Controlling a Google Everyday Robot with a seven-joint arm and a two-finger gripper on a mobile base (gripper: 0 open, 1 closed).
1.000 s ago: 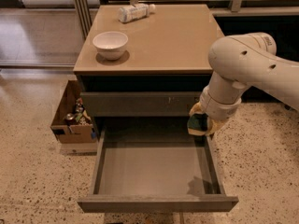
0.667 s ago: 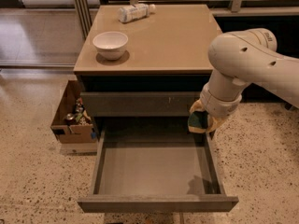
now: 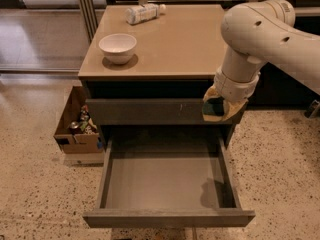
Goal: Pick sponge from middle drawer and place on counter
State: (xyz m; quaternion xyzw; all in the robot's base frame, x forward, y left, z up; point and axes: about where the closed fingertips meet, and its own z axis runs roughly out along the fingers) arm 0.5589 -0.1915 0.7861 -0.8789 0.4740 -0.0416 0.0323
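Observation:
The middle drawer (image 3: 165, 181) is pulled wide open, its grey floor bare. My gripper (image 3: 218, 110) hangs under the white arm, above the drawer's back right corner and in front of the closed upper drawer front. It is shut on the sponge (image 3: 215, 107), whose dark green top and yellow edge show between the fingers. The sponge is held just below the level of the tan counter (image 3: 170, 49), by its front right edge.
A white bowl (image 3: 118, 47) stands on the counter's left side. A plastic bottle (image 3: 142, 13) lies at its back edge. A cardboard box (image 3: 75, 129) of small items sits on the floor left of the cabinet. Speckled floor surrounds it.
My gripper has risen with the sponge, from just above the drawer's back right corner up toward counter height.

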